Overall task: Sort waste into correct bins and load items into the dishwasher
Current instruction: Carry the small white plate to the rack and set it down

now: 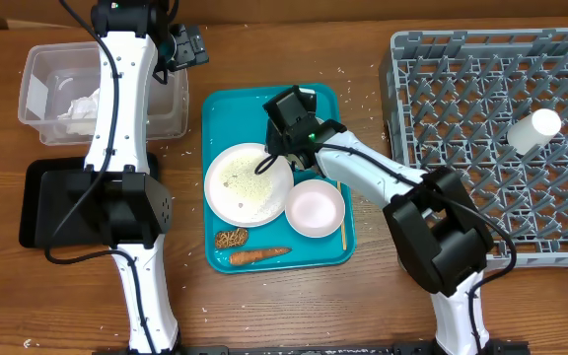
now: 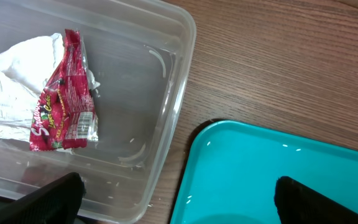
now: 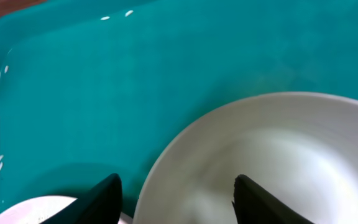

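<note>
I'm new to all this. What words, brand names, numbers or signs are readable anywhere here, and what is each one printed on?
On the red-and-white crumpled wrapper lying in the clear plastic rectangular tub: white script that seems to open with "S"; the rest is too crumpled and blurred to read.
On the wrapper's white end: small dark print, too small to read.
Everywhere else in the three views: no writing I can make out.

Table (image 1: 294, 306): tub (image 1: 57, 69), trays (image 1: 227, 108), rack (image 1: 402, 44), perhaps rice (image 1: 355, 94)
</note>
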